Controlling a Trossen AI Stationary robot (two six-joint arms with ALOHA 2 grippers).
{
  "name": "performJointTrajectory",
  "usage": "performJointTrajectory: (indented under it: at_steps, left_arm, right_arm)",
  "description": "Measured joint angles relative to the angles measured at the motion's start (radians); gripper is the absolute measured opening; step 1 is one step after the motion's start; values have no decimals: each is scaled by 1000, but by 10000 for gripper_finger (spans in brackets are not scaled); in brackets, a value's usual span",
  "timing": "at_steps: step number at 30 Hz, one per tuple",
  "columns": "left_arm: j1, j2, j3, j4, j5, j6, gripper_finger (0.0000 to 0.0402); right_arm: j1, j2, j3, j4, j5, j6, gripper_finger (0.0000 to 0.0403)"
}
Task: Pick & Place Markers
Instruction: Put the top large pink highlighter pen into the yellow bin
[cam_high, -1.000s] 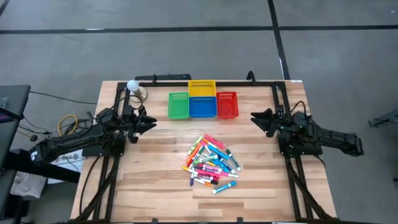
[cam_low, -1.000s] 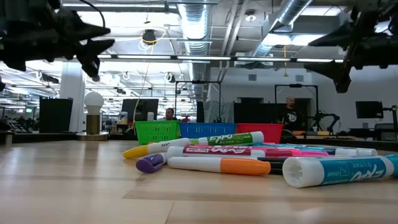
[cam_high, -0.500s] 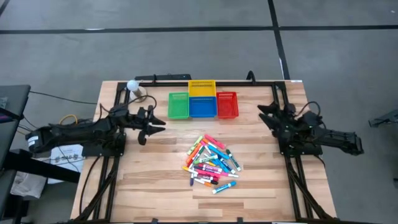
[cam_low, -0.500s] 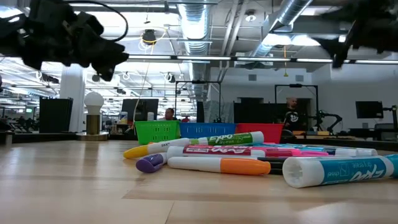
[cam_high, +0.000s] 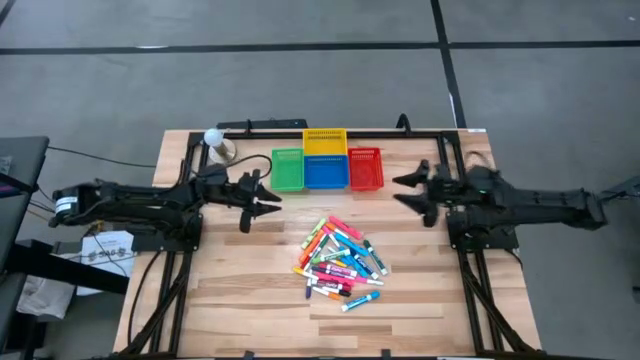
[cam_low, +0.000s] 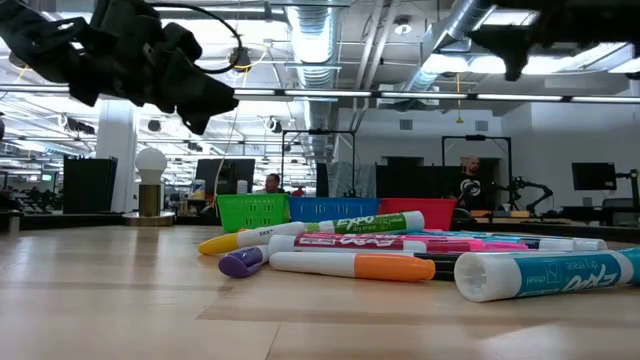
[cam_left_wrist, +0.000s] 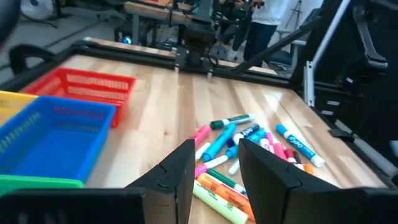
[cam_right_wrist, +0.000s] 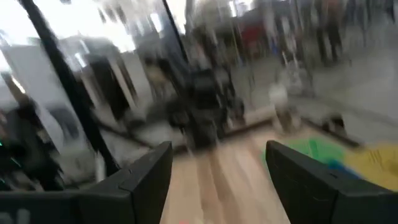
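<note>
Markers: the markers (cam_high: 338, 262) lie in one loose heap on the table (cam_high: 240, 300), nearer the front edge than the baskets; none is lifted, none is in a basket, so I judge the sorting not yet begun
Baskets: the green basket (cam_high: 287, 170), blue basket (cam_high: 325, 172) and red basket (cam_high: 366, 169) stand side by side, the yellow basket (cam_high: 324, 142) just behind the blue one; all well apart from the heap; grouped at the back, they probably serve as drop-off bins
Left gripper: the left gripper (cam_high: 268, 200) hangs above the table between the green basket and the heap, fingers spread with nothing between them; its wrist camera looks onto the markers, which suggests an approach to a first pick
Right gripper: the right gripper (cam_high: 406, 190) hovers beside the red basket, fingers parted and empty; likely waiting or lining up
High view: alone shows both arms, all four baskets and the heap's outline together
Low view: alone shows height; the markers rest flat on the wood, both arms well clear above them
Left wrist view: shows single caps and barrels
Right wrist view: smeared; shows wood and hints of basket colour
</note>
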Motion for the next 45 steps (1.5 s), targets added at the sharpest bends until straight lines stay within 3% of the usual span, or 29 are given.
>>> performJointTrajectory:
  at_steps: [4, 10, 20, 25, 29, 34, 40, 45]
  left_arm:
    - [-53, 4, 0, -1, 9, -20, 122]
    - [-111, 4, 0, -9, 15, 9, 122]
    - [-203, 10, 0, -118, -19, -95, 122]
    - [-275, 9, 0, -114, -99, -121, 122]
    - [-310, 9, 0, -114, -108, -120, 122]
    - [-325, 9, 0, -114, -109, -123, 122]
    - [-358, 9, 0, -114, -111, -150, 122]
    - [-374, 11, 0, -114, -157, -152, 122]
  right_arm:
    - [-1, 265, 162, -120, 87, -9, 249]
    - [54, 529, 292, -63, 32, -118, 249]
    - [163, 670, 337, 59, 33, -73, 249]
    - [190, 742, 337, 197, 34, -57, 249]
    - [222, 800, 337, 306, 33, 38, 249]
    - [271, 877, 337, 325, 44, 29, 249]
    - [334, 995, 340, 374, 271, 26, 249]
    - [356, 1015, 378, 234, 410, 25, 249]
